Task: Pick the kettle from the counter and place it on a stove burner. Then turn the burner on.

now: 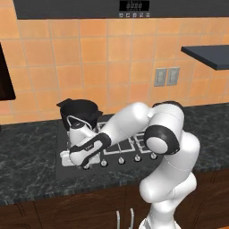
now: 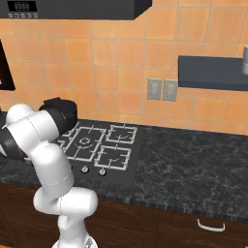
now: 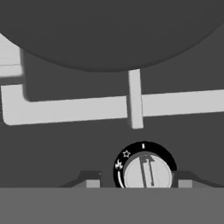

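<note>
Kettle (image 1: 79, 129) is already sitting on the stove (image 1: 117, 154), on the back-left burner; it is no longer on the counter (image 1: 27, 156). What remains, I judge, is to turn the burner on.

The gripper (image 3: 138, 183) hangs low over the front edge of the stove, just in front of the kettle. In the hand view its two dark fingertips stand apart, one on each side of a silver knob (image 3: 147, 173), so the pincer is open and holds nothing. The knob's ridge points up toward the single mark on its dial. Behind the knob there is the grey grate (image 3: 109, 107), and the dark round belly of the kettle is above that.

The risk from here is mostly in the grip. If the fingers close off-centre on the small knob, they may slip around it and the burner stays off. Also I cannot be fully sure that this knob belongs to the kettle's burner; turning a wrong one would light an empty burner. The wrist is close to the kettle, so a wide twist could push it.
</note>
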{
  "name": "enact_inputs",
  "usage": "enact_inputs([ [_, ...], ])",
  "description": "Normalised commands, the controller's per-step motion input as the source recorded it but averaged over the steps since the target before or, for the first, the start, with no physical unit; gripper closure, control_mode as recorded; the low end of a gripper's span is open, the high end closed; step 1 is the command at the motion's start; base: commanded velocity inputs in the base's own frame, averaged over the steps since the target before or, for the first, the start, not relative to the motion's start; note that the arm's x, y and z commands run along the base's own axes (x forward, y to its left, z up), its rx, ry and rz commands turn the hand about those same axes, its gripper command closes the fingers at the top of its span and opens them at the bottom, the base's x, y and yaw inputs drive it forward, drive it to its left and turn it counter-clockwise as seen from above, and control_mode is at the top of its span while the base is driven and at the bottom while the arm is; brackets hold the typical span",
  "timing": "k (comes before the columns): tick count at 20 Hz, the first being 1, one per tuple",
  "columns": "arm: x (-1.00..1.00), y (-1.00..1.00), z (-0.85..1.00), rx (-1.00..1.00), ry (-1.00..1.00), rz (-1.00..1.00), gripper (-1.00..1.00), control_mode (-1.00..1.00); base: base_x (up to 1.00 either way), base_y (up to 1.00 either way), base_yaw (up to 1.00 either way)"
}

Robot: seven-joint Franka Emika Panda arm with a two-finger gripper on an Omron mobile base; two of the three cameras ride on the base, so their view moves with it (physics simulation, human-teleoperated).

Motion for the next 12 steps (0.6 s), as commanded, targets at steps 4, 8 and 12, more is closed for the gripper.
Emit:
enact_inputs([
  [4, 0.00, 0.00, -0.23, 0.00, 0.00, 0.32, 1.00, -1.00, 0.00, 0.00, 0.00],
  [8, 0.00, 0.00, -0.21, 0.00, 0.02, 0.37, 1.00, -1.00, 0.00, 0.00, 0.00],
  [12, 0.00, 0.00, -0.28, 0.00, 0.02, 0.38, 1.00, -1.00, 0.00, 0.00, 0.00],
])
